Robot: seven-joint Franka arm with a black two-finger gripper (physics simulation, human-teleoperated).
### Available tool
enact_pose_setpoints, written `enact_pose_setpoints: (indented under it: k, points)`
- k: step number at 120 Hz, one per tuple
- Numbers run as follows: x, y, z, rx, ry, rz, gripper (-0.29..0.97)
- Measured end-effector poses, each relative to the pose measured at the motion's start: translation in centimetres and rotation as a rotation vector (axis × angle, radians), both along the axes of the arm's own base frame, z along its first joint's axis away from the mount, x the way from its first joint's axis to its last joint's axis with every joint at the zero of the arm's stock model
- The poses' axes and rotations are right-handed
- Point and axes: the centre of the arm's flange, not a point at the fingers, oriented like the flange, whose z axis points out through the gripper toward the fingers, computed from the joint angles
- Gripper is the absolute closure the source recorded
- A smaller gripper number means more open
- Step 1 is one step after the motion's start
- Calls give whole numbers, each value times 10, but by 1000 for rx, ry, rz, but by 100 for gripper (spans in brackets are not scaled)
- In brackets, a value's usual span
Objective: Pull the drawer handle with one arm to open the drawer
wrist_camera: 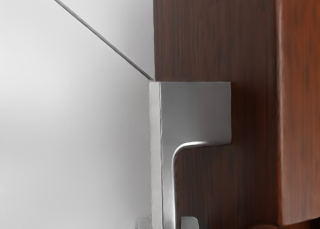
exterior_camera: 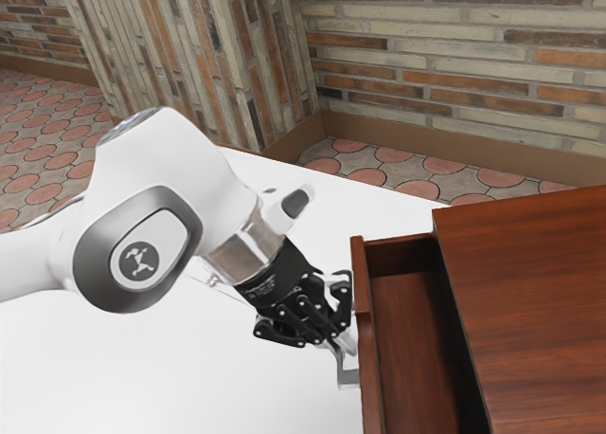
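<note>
Drawer (exterior_camera: 409,349) sits part way out of the wooden cabinet (exterior_camera: 530,292), at the exterior view's right, above the white counter (exterior_camera: 142,377). The metal handle (wrist_camera: 162,139) is on the drawer's front, facing the arm. The gripper (exterior_camera: 322,325) is right at the handle; can't tell whether the jaws are clamped on it or apart. Wood looks stiff and fairly heavy and should slide straight. The bar is rigid, smooth and likely slippery. Best hold is across the straight bar, clear of its bracket, pulling squarely toward the exterior view's left.

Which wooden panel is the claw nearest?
The drawer's front panel, standing forward of the cabinet. Unlike the cabinet's top slab, it carries the silver handle, and the claw sits at that handle.
</note>
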Motion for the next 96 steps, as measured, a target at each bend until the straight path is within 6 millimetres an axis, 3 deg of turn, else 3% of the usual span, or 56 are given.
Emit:
enact_pose_setpoints:
  k: [69,96]
  points:
    - [-19,14,7,13,9,-10,79]
    - [-27,30,11,13,14,0,79]
